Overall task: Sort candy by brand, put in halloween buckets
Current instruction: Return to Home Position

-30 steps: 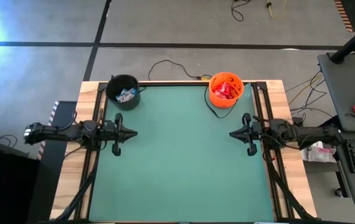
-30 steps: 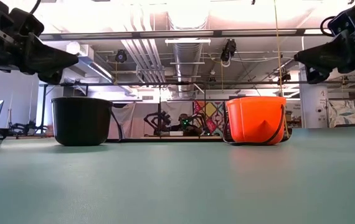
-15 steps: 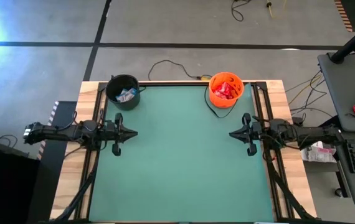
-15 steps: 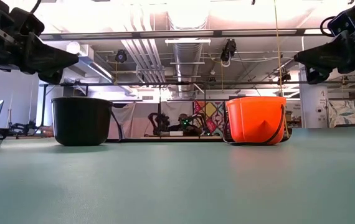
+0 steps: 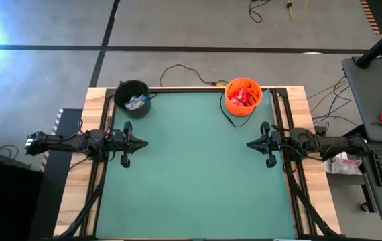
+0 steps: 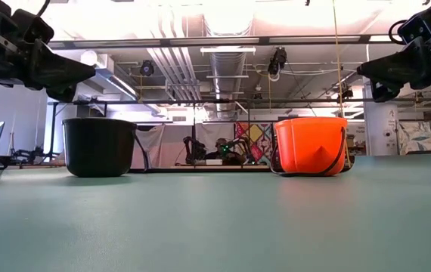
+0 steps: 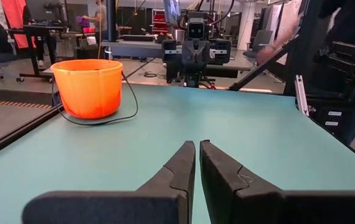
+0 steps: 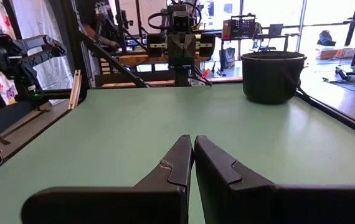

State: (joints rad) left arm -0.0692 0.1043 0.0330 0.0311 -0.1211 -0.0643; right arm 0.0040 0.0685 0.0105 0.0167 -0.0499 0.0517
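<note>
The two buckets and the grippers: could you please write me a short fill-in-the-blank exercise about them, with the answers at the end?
1. The orange bucket holds ____ candy.
2. The black bucket holds ____ candy.
3. The left gripper and the right gripper are each ____ (open or shut) and hold nothing.

Missing words: red; white; shut

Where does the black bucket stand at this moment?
In the high view the black bucket stands at the table's far left corner, just beyond the left gripper, across from the orange bucket at the far right.
</note>
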